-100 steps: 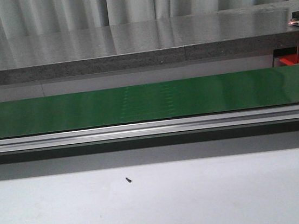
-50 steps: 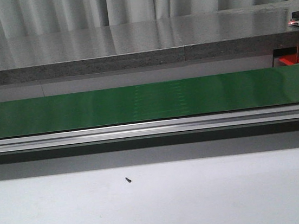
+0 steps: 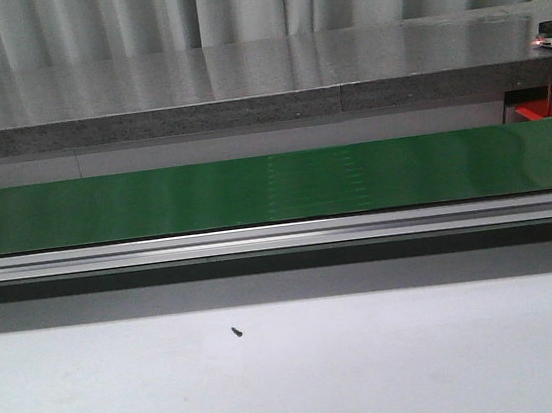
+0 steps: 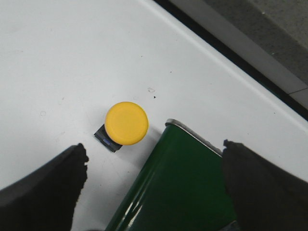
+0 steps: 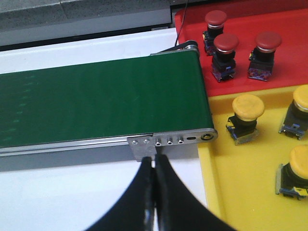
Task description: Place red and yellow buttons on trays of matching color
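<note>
Right, front view first: white table [image 3: 377, 375] nearest, with one tiny dark speck [image 3: 237, 331] on it. Behind that the aluminium rail [image 3: 279, 234] and the green conveyor belt [image 3: 155, 201] running full width, nothing riding on it in this view. Past the belt a grey stone counter [image 3: 240, 80], grey curtain [image 3: 231, 5] at the back. Far right: sliver of something red [image 3: 546, 110] below the counter edge and a small board with a lit red LED [image 3: 549, 32] on top. Neither arm visible from the front.

Left wrist: left gripper [image 4: 151, 192] spread wide, both dark fingers [image 4: 43, 192] apart with nothing between them. It hangs over the belt end. One yellow button [image 4: 126, 122] sits on the white table just beside the belt's end corner, cap up, dark base showing under it. Not on any tray.

Right wrist: right gripper [image 5: 154, 192] pressed together, fingertips touching, nothing pinched. It sits just in front of the belt's end bracket [image 5: 168, 142]. Yellow tray [image 5: 240, 192] is just beside the belt end, holding three yellow buttons: one near the belt [image 5: 246, 115], one cut off at the frame edge [image 5: 301, 108], and one closer [image 5: 296, 173]. Red tray [image 5: 288, 72] sits beyond the yellow tray, edge to edge with it, holding three red buttons [image 5: 225, 53] clustered together, all upright.
</note>
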### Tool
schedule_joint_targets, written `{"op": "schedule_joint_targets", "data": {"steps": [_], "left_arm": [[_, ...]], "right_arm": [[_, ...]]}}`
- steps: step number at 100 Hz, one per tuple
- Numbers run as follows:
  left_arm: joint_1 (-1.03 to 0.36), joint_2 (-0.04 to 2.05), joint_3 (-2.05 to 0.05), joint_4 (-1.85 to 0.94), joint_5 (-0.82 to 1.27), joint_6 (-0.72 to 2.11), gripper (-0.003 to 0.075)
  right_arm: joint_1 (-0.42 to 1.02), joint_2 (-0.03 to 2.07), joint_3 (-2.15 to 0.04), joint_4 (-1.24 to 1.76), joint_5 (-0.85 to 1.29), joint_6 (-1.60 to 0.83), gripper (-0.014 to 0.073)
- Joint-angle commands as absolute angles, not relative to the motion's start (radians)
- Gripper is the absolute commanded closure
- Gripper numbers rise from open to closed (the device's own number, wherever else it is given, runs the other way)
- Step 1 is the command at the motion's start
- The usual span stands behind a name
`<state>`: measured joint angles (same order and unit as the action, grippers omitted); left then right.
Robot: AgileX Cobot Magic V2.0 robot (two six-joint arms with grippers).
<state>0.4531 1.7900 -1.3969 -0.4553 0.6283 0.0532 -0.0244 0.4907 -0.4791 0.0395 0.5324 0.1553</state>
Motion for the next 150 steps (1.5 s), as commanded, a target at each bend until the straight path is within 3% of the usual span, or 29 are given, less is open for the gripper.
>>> {"op": "schedule_joint_targets", "data": {"steps": [1, 102, 133, 150], "left_arm": [[0.455, 1.770, -1.422, -0.496, 0.562, 0.033, 0.0176], [0.455, 1.974, -1.430, -0.623, 0.421, 0.031, 0.0178], [0.455, 1.974, -1.430, -0.623, 0.419, 0.033, 0.0381], [0.455, 1.974, -1.430, -0.623, 0.419, 0.033, 0.0449]], "right_arm": [[-0.024, 0.491, -0.504, 0.040, 0.458, 0.152, 0.0715], [-0.024, 0.491, -0.504, 0.045, 0.459, 0.152, 0.0715], [-0.024, 0.491, -0.504, 0.048, 0.459, 0.152, 0.0715], [-0.024, 0.491, -0.504, 0.048, 0.459, 0.152, 0.0715]]}}
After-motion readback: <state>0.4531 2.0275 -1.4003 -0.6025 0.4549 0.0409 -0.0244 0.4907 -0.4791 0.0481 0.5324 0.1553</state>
